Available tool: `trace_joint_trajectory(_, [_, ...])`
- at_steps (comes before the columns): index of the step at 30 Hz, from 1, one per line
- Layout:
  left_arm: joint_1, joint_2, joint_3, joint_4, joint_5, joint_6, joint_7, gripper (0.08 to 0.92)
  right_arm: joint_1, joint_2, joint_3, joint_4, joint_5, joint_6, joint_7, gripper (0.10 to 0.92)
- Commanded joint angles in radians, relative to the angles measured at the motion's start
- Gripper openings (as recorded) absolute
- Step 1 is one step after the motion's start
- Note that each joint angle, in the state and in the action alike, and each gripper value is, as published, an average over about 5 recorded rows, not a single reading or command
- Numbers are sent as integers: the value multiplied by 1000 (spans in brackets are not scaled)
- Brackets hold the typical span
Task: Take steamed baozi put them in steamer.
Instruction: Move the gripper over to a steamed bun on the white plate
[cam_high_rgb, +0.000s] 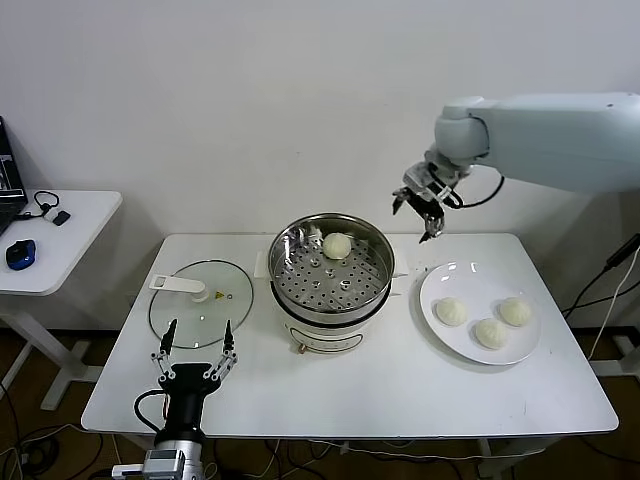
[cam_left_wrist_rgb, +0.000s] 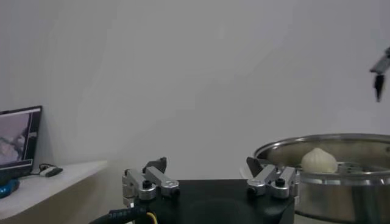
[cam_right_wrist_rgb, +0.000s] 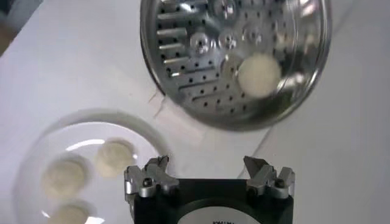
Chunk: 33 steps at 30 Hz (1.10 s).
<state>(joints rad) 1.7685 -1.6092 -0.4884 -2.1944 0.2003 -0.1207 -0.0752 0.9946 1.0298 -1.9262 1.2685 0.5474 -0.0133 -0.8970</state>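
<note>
One steamed baozi (cam_high_rgb: 337, 245) sits on the perforated tray at the far side of the steamer (cam_high_rgb: 331, 277), pleated top up; being round, it has no real long axis, only a vertical one through its crown. The other three baozi (cam_high_rgb: 491, 332) lie close together on the near part of the white plate (cam_high_rgb: 445, 280) at the right of the desk (cam_high_rgb: 400, 390), apparently staged there within the working arm's reach. The right gripper (cam_high_rgb: 423, 203) hangs in the air between steamer and plate, jaws spread wide and empty, pointing down, probably placed to go for another bun. The glass lid (cam_high_rgb: 200, 303) lies flat left of the steamer, leaving the pot open. The left gripper (cam_high_rgb: 193, 350) waits at the desk's near edge by the lid, jaws open, holding nothing.
</note>
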Motion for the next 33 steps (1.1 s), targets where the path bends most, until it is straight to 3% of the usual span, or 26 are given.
trace_joint_trajectory(1, [0,11,-2,3,-2,-1,0,823,-37,-167,-42,94,94,-355,-6,823])
trace_joint_trajectory(15, [18,9,-18,9,5,-1,1,823,-305,-268,136,-53,-9,-281,-104,823])
trace_joint_trajectory(33, [13,7,-29,40,14,1,3,823,-600,-211,396,-270,-150,-218,-79,823])
